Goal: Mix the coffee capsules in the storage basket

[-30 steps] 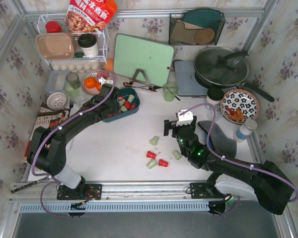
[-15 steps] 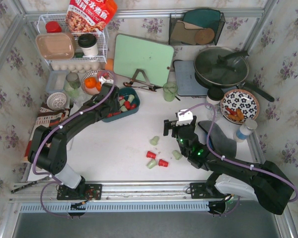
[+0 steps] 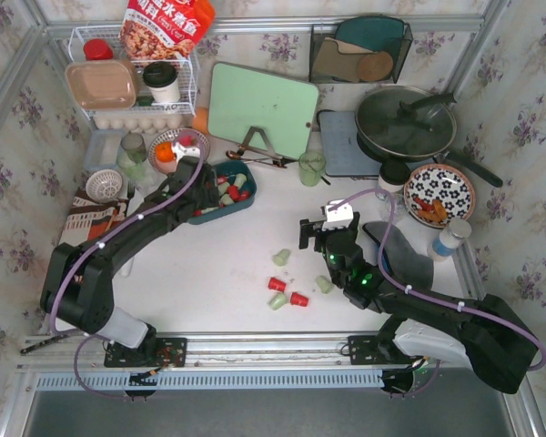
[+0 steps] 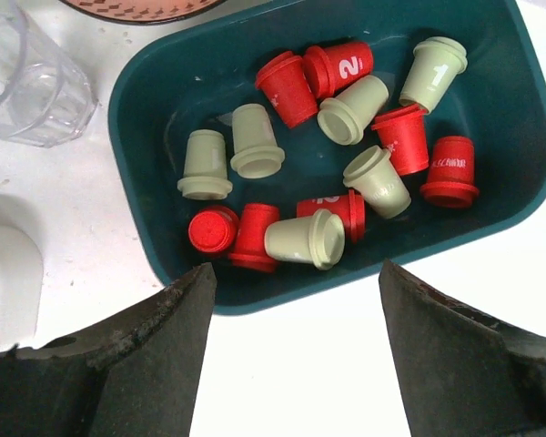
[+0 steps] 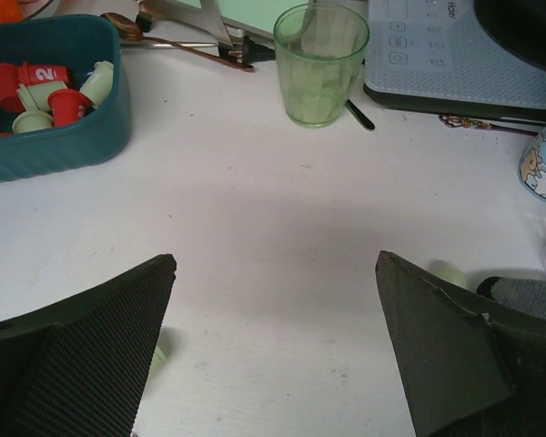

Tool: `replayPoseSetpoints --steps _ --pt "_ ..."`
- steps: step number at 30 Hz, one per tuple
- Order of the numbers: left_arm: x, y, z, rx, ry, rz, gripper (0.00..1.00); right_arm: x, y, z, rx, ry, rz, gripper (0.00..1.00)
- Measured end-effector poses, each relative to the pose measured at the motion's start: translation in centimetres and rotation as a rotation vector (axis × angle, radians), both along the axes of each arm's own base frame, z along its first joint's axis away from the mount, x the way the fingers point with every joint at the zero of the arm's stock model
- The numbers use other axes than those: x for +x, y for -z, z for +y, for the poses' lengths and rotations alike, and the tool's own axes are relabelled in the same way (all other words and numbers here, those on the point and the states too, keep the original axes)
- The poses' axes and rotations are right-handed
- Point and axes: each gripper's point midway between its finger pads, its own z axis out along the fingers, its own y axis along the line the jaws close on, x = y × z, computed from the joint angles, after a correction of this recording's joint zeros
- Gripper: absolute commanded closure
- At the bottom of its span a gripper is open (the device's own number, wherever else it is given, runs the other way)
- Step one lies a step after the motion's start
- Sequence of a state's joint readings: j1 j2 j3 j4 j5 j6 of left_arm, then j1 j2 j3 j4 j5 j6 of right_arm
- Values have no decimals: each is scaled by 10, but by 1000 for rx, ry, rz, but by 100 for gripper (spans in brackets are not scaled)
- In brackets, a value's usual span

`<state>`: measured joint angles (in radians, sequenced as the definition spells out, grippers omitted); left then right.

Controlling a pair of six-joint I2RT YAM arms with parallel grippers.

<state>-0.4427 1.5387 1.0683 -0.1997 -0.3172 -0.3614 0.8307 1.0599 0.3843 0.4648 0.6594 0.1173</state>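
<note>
Thirteen coffee capsules [image 4: 350, 107] show in the storage basket [image 4: 168, 86] from the left wrist view, seven red and six pale green, lying in a loose single layer. The basket sits on the desk [image 3: 227, 264] toward its far left, just beside a clear glass [image 4: 27, 82]. Five more loose capsules [image 3: 277, 284] lie mid-desk, near the right fingers [image 5: 100, 337]. These are spread wide with nothing between them, and they sit well apart from the basket.

The left fingers [image 4: 164, 328] hang over the basket's near rim, also wide open and empty. The step in hand looks like stirring the heap with them.

To do it well, I would not need to narrow the left fingers first, since at this spread they look much narrower than the basket and should clear its walls. They should come down inside the rim, with the tips just clear of the floor. Three reds bunch along the near wall and two greens sit side by side next to them. A slow sweep through those groups would probably mix the colours most.

The walls are shallow and the pods look light, so a fast push could flick one out. The basket itself may slide toward the glass, so short, gentle strokes back and forth seem safer than one long shove.
</note>
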Motion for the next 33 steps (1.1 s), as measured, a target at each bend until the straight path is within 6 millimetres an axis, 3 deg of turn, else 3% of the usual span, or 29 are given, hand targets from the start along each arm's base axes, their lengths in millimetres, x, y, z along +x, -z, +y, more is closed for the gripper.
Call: replayPoseSetpoints --steps 6,11,14,17,19,20,21,22,23,26,27,28,29,30,31,33 --pt "-21 -23 10 -34 -1 -73 23 1 -3 -8 -17 36 -12 0" --pt "-47 -34 21 -68 -2 -130 17 -2 -7 -31 -58 112 -65 0" --pt "-65 -34 29 -85 -4 -154 14 -4 -10 -56 -93 189 -119 0" --pt "-83 -38 37 -116 -13 -195 12 -6 -6 -94 -124 302 -162 0" --pt "-94 -37 43 -128 -20 -222 18 -9 5 -124 -138 387 -170 0" --pt "-98 -36 46 -130 -25 -236 21 -11 12 -138 -145 426 -165 8" --pt "-102 -34 50 -128 -29 -251 49 -12 18 -152 -139 473 -157 30" --pt "-107 -31 54 -117 -29 -257 79 -13 23 -166 -126 520 -147 83" --pt "-110 -29 56 -110 -26 -262 99 -12 26 -177 -110 561 -140 100" --pt "-120 -29 62 -81 0 -276 100 -5 31 -191 -34 584 -123 100" --pt "-123 -31 62 -79 16 -292 100 -3 32 -190 -8 569 -122 77" --pt "-126 -33 63 -86 23 -306 70 -1 32 -188 5 554 -121 44" --pt "-128 -33 64 -84 30 -321 33 -1 32 -189 21 557 -122 13" --pt "-131 -32 67 -80 29 -334 8 -1 33 -190 48 562 -124 2" --pt "-133 -30 72 -64 18 -343 0 -2 35 -193 53 579 -122 0" --pt "-134 -29 85 -42 -48 -360 1 -5 40 -199 65 623 -113 0"
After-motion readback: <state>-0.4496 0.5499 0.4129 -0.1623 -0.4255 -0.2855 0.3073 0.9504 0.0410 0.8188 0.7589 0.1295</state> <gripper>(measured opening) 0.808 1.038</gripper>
